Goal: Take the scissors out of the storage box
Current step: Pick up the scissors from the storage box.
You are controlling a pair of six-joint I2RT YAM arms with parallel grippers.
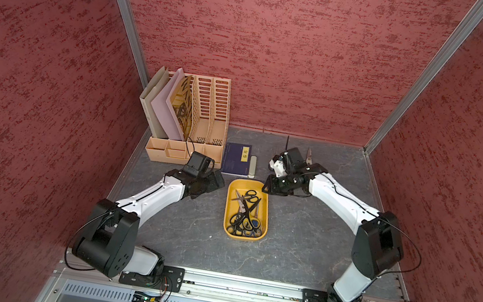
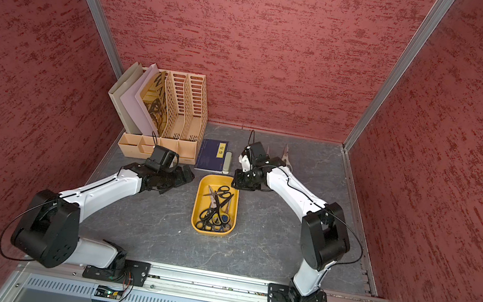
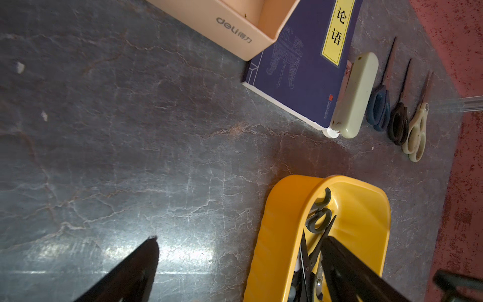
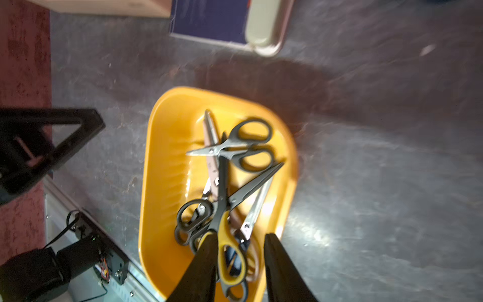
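LEFT WRIST VIEW ONLY: you see three loose scissors [image 3: 398,123] beyond the storage box's [image 3: 274,235] far end, lying parallel, blades pointing away from it. In both top views the right arm hides most of them. The heaped scissors [image 4: 222,183] fill the box, mostly lengthwise, handles at its near end. The right gripper [image 4: 240,235] hangs by the box's far right corner, fingers parted, empty. The left gripper [image 3: 240,238] gapes wide beside the box's left wall.

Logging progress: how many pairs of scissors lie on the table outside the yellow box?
3, in a row beside the stapler: the blue-handled pair nearest it, then the black-handled pair, then the cream-handled pair.
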